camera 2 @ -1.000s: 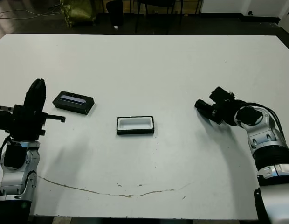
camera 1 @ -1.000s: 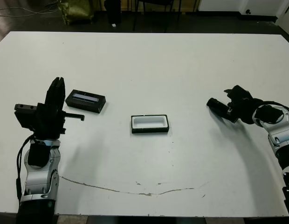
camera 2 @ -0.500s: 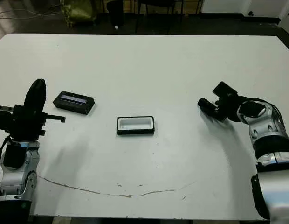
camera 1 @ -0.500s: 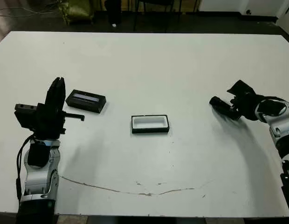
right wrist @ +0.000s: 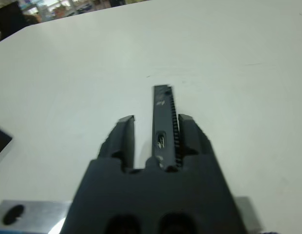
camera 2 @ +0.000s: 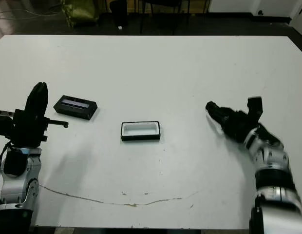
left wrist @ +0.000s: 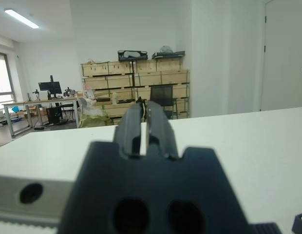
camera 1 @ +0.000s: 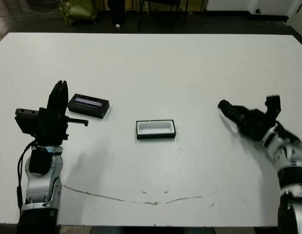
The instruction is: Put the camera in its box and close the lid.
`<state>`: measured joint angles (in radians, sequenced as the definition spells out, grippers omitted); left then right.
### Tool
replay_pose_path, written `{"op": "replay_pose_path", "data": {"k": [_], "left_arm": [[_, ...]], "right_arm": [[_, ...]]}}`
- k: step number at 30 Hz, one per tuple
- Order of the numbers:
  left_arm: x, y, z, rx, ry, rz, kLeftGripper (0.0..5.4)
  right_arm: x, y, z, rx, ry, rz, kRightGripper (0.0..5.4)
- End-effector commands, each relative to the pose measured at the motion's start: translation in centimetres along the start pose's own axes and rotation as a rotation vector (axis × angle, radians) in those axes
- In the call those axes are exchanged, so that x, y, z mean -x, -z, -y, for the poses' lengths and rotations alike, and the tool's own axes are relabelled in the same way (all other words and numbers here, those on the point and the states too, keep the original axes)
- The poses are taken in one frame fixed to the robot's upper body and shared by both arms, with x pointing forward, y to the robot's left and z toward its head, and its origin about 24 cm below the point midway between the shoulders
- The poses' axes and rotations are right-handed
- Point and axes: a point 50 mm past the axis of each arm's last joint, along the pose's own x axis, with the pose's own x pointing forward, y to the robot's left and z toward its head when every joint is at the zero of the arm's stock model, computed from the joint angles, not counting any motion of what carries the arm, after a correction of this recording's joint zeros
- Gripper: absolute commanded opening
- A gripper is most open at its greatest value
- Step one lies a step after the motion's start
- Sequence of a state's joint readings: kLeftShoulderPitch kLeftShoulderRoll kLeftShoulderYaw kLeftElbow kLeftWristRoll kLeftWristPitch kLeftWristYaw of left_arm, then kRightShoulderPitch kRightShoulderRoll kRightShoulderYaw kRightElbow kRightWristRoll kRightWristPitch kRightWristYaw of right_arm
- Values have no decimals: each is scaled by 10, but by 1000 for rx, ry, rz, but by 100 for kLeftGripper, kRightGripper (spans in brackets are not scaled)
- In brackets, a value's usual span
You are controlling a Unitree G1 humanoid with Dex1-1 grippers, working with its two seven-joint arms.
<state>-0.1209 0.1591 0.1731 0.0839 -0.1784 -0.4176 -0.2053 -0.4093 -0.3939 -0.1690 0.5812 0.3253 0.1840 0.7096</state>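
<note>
The right gripper (right wrist: 156, 122) holds the camera (right wrist: 162, 117) between its two fingers (right wrist: 122, 134); the slim black bar sticks out past the fingertips. From the head view, this gripper is at about 3 o'clock on the white tabletop (camera 1: 156, 68), just above the surface, and it points toward the middle.

The box (camera 1: 156, 129) lies open near the centre of the tabletop, with its white lining upward and nothing inside. It is well apart from the right gripper. The lid (camera 1: 88, 106) lies flat at about 10 o'clock from the box, a little apart from it, with the pale strip on its top.

The left gripper (camera 1: 57, 100) is raised at about 9 o'clock, near the lid but not touching it. Its fingers (left wrist: 130, 126) are pressed close together, with only a thin slit between them, and they hold nothing.
</note>
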Motion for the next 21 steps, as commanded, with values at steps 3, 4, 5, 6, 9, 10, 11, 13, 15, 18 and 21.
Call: {"op": "replay_pose_path", "data": {"k": [3, 4, 5, 6, 9, 10, 11, 13, 15, 18, 21], "left_arm": [[4, 6, 0, -9, -1, -36, 0], [4, 6, 0, -8, 1, -35, 0], [4, 6, 0, -5, 1, -34, 0], [4, 6, 0, -2, 1, -33, 0], [4, 6, 0, -4, 1, -32, 0], [4, 6, 0, -5, 1, -32, 0], [4, 6, 0, -5, 1, -32, 0], [4, 6, 0, -6, -3, -33, 0], [4, 6, 0, -8, -8, -36, 0], [4, 6, 0, -9, -5, -35, 0], [4, 6, 0, -5, -3, -33, 0]], "right_arm": [[14, 50, -6, -50, 38, -184, 49], [14, 50, -6, -29, 48, -186, 30], [14, 50, -6, -6, 51, -185, 21], [15, 50, -6, 25, 48, -186, 20], [15, 51, -8, 75, 35, -191, 20], [15, 51, -8, 76, 32, -190, 20], [14, 51, -9, 74, 30, -190, 20], [14, 51, -9, 81, 31, -190, 20], [13, 49, -10, 99, 35, -187, 20], [12, 46, -11, 126, 31, -167, 20], [11, 41, -12, 130, 35, -135, 20]]}}
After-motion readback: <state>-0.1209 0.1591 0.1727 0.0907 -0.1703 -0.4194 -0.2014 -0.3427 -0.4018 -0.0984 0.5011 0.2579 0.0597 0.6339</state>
